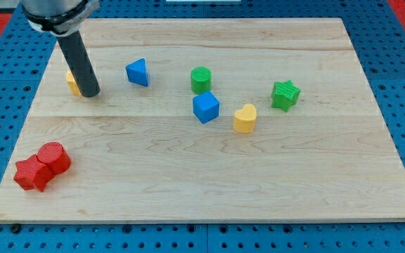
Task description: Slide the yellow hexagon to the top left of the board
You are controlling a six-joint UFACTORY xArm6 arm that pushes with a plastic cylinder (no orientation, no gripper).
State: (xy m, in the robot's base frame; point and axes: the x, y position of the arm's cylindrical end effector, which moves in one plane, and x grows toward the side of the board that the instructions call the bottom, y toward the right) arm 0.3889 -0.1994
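The yellow hexagon [72,82] sits near the board's left edge, in the upper left part, mostly hidden behind my rod. My tip [90,93] is on the board, touching the hexagon's right side. The rod rises up and to the left out of the view's top.
A blue triangle [138,72] lies right of my tip. A green cylinder [201,79], blue cube [205,107], yellow heart [245,118] and green star [285,95] sit mid-board. A red cylinder [53,157] and red star [31,173] touch at the lower left.
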